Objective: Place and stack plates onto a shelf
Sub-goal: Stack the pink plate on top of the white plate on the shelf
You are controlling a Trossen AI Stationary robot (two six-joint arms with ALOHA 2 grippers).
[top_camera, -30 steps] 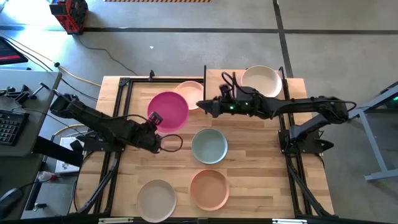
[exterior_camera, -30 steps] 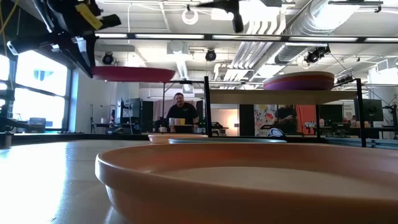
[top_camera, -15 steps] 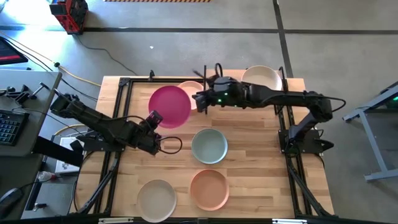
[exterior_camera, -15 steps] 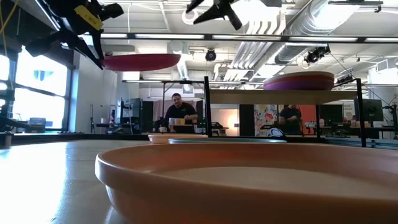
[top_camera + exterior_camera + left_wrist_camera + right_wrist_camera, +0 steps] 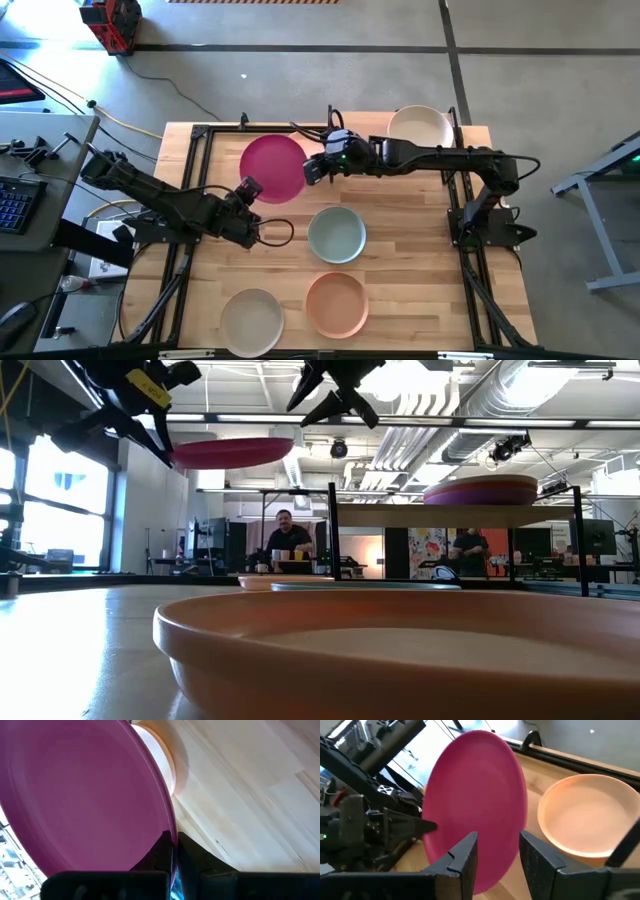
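Workshop hall behind, ducts and strip lights overhead, a person (image 5: 288, 536) standing far off beyond the desk (image 5: 400, 250), which is a light-wood top in a black frame.

Step in hand, as I judge it: a handover of the magenta plate (image 5: 273, 170) in mid-air, ahead of shelving it. The left tool (image 5: 247, 191) is clamped on the plate's rim at the side nearest the desk's left edge; the left wrist view shows the fingers pinched tight on that rim. The plate hangs clear above the desk, toward the far edge, left of centre, partly over a cream plate (image 5: 318, 152) lying beneath.

The right tool (image 5: 312, 170) stands partly open, jaws apart, at the plate's opposite rim. In the right wrist view the rim sits beyond its two fingertips, not yet gripped.

Orientation: the plate is round, so no long axis. From table height it reads nearly level, hollow side up, slightly tilted.

Next move calls for the right tool to close squarely on the rim before the left lets go; an early release would likely drop it onto the cream plate.

The shelf (image 5: 470, 512) stands at the desk's far right corner, already bearing a stack with a purple plate (image 5: 480, 491). A pale teal plate (image 5: 336, 234), a salmon plate (image 5: 337, 303) and a beige plate (image 5: 252, 318) wait on the desk.
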